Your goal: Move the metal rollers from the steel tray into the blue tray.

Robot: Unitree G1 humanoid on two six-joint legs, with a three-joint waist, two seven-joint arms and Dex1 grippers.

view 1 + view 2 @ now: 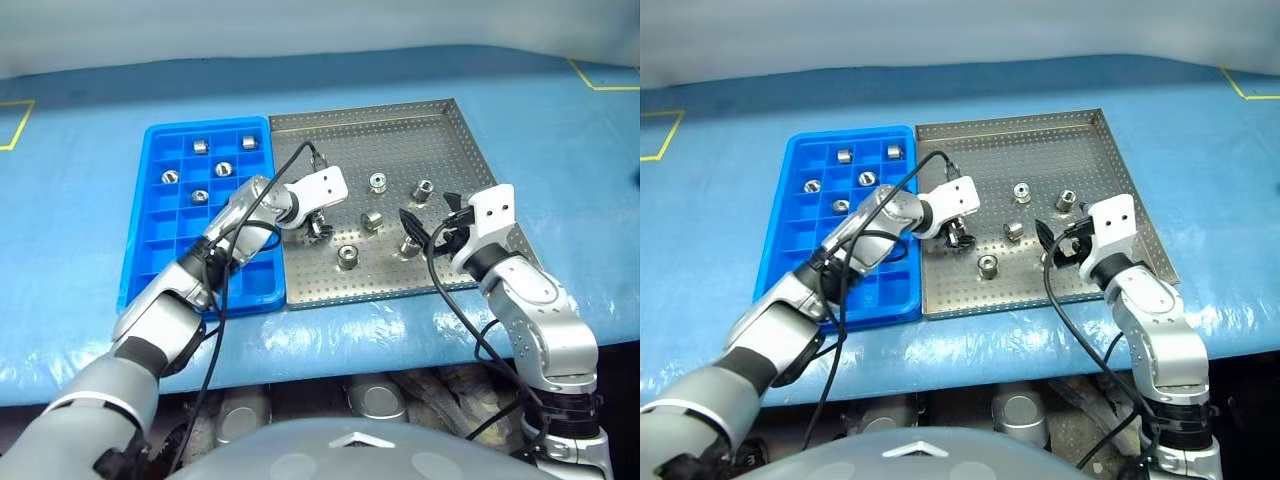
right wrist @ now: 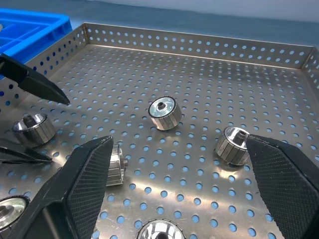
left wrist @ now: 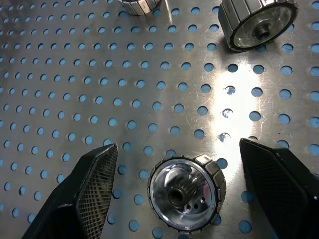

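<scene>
I am looking down over the steel tray [image 1: 400, 125] and the blue tray [image 1: 150, 215], which are sitting edge to edge on the pale blue table cover [image 1: 90, 110], the blue one at nine o'clock of the steel one.

My left gripper [image 1: 319, 227] is reaching down over the steel tray's near-left part. Its fingers [image 3: 92, 191] are standing apart on either side of one metal roller [image 3: 187, 191] – not touching it – and the roller is resting on its end on the perforated floor.

My right gripper [image 1: 425, 232] is hanging over the tray's near-right part, pointing towards twelve o'clock, its fingers [image 2: 82, 186] spread wide with nothing between them.

Five other metal rollers [image 1: 378, 182] are lying loose across the middle of the steel tray – some upright, some on their sides.

Five rollers [image 1: 200, 146] are already sitting in the blue tray's far compartments, one to a cell.
</scene>
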